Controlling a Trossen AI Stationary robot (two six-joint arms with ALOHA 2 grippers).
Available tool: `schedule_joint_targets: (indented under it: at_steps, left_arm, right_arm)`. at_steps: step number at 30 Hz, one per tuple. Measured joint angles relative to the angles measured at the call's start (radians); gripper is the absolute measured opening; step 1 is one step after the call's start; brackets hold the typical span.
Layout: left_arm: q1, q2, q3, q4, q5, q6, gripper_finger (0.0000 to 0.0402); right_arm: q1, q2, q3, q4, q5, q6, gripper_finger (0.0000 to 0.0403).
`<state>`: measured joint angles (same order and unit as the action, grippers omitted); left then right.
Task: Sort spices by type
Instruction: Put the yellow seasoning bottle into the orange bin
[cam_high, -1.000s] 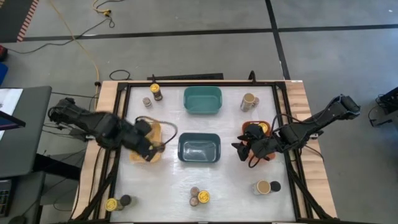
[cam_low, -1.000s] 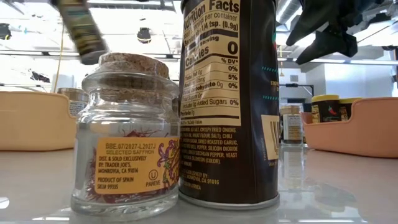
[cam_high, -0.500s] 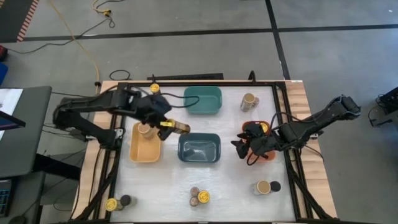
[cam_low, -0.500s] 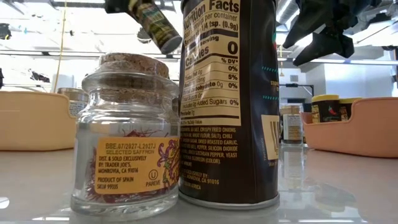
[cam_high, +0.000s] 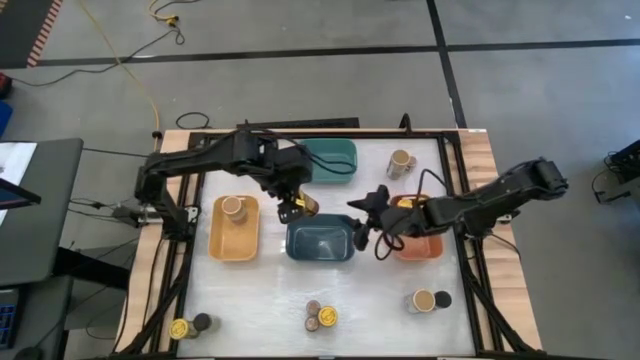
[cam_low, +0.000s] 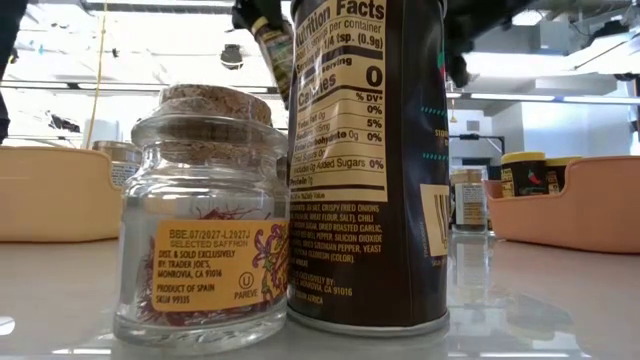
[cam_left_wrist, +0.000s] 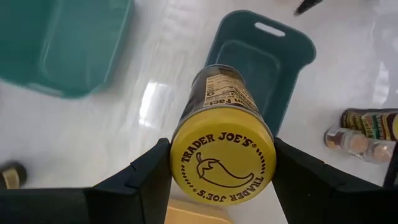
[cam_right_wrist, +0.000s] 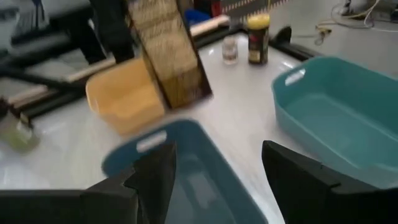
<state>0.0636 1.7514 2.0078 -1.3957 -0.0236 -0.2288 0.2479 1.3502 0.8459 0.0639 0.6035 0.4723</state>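
Note:
My left gripper (cam_high: 293, 208) is shut on a yellow-lidded spice jar (cam_left_wrist: 222, 163) and carries it in the air at the far left corner of the dark-blue bin (cam_high: 320, 240). In the low view the jar (cam_low: 275, 48) hangs tilted, high above the table. My right gripper (cam_high: 362, 218) is open, over the dark-blue bin's right end and touching nothing. In its wrist view the fingers (cam_right_wrist: 155, 180) frame that bin (cam_right_wrist: 186, 180), with the held jar (cam_right_wrist: 168, 56) beyond. A tan-topped jar (cam_high: 232, 207) stands in the yellow bin (cam_high: 233, 240). My left gripper pinches the jar at its lid end (cam_left_wrist: 180, 149) between the two fingers (cam_left_wrist: 146, 177), one on each side of the yellow lid. The jar is lifted clear and tilted, its bottom (cam_left_wrist: 217, 78) pointing away from the wrist toward the dark-blue bin.
A teal bin (cam_high: 326, 160) sits at the far middle and an orange bin (cam_high: 415, 245) lies under the right arm. Other jars stand at the far right (cam_high: 400, 160) and along the near edge (cam_high: 180, 327) (cam_high: 320, 317) (cam_high: 430, 300). Two of them (cam_low: 365, 170) fill the low view.
My left gripper has swung from over the yellow bin up and toward the table's right, carrying the yellow-lidded jar to the dark-blue bin's far left corner. My right gripper has moved from the orange bin toward the table's left, over the dark-blue bin's right end.

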Motion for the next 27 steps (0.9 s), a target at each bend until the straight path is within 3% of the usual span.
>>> schedule_joint_targets:
  at_steps: [7, 11, 14, 18, 27]
  left_arm:
    - [-0.006, 0.018, 0.015, 0.004, -0.003, 0.066, 0.0240]
    - [-0.006, 0.018, 0.015, -0.004, -0.004, 0.084, 0.0232]
    - [-0.006, 0.018, 0.015, -0.005, -0.005, 0.084, 0.0231]
    - [-0.006, 0.018, 0.015, -0.005, -0.007, 0.084, 0.0231]
    - [-0.006, 0.018, 0.015, -0.001, -0.008, 0.091, 0.0232]
  right_arm:
    - [-0.053, 0.090, 0.000, 0.095, -0.004, -0.036, 0.0265]
    - [-0.078, 0.146, 0.000, 0.198, -0.082, -0.049, 0.0265]
    - [-0.086, 0.177, 0.000, 0.287, -0.154, -0.136, 0.0265]
    - [-0.080, 0.192, 0.008, 0.385, -0.164, -0.245, 0.0265]
    - [-0.109, 0.193, 0.021, 0.387, -0.160, -0.271, 0.0265]
